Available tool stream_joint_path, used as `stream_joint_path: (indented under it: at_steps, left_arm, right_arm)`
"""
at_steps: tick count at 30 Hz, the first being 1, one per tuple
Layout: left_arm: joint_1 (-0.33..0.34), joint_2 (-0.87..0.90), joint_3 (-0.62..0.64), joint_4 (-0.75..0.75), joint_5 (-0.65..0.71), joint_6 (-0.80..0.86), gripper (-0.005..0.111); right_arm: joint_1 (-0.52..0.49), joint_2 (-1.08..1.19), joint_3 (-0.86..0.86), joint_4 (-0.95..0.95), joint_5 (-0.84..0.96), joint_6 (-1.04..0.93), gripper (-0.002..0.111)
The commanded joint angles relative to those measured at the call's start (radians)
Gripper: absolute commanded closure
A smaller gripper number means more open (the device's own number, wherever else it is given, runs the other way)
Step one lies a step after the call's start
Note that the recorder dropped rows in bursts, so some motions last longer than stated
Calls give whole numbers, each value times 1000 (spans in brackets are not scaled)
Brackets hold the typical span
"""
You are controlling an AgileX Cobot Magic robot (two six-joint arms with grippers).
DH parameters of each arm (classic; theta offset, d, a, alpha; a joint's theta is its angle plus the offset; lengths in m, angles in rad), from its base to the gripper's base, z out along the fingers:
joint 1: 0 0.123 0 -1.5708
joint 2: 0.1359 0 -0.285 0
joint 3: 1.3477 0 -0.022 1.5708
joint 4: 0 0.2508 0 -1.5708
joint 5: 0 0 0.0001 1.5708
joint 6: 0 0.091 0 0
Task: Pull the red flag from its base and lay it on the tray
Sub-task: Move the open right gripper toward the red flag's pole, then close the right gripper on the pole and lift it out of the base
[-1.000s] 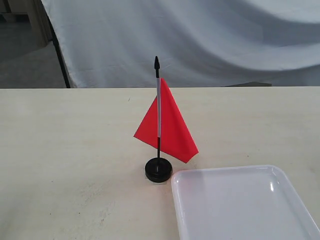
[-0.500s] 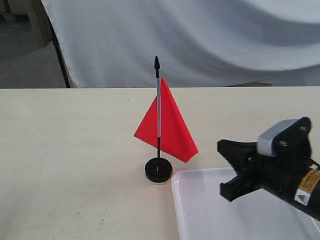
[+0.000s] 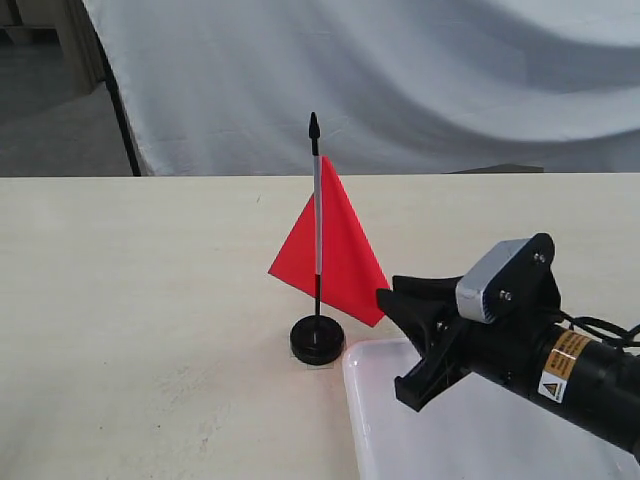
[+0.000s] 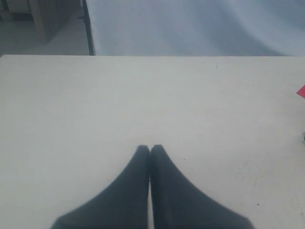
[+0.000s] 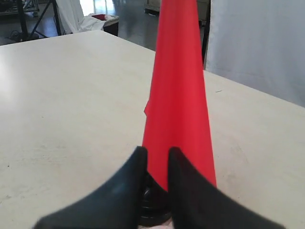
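Observation:
The red flag [image 3: 345, 255] stands upright in its round black base [image 3: 317, 340] at the middle of the table, its pole ending in a black tip. The white tray [image 3: 372, 425] lies just right of the base. My right gripper [image 3: 394, 345] hangs open over the tray's far-left corner, a short way right of the flag, fingers pointing at it. In the right wrist view the flag [image 5: 178, 95] and base [image 5: 153, 206] show just beyond that gripper [image 5: 157, 153], with nothing gripped. My left gripper [image 4: 150, 149] is shut and empty over bare table; the flag's corner [image 4: 301, 91] shows at that view's edge.
A white cloth backdrop [image 3: 400, 80] hangs behind the table's far edge [image 3: 150, 177]. A dark stand leg [image 3: 122, 120] slants at the back left. The tabletop [image 3: 130, 320] lies left of the flag.
My right arm came in from the right and moved left over the tray toward the flag. The flag, base and tray have not moved.

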State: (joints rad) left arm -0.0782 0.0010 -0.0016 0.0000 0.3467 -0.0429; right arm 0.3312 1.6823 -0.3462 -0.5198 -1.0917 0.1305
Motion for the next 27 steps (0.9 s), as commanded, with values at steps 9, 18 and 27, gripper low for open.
stream_joint_path:
  at_steps: [9, 18, 27]
  left_arm:
    - [-7, -1, 2, 0, -4, 1, 107]
    - [-7, -1, 2, 0, -4, 1, 107]
    - [-7, -1, 2, 0, -4, 1, 107]
  right_arm:
    - [3, -25, -33, -12, -3, 4, 4]
    - [3, -23, -167, -4, 50, 98, 4]
    - [11, 10, -278, -75, 96, 184, 4]
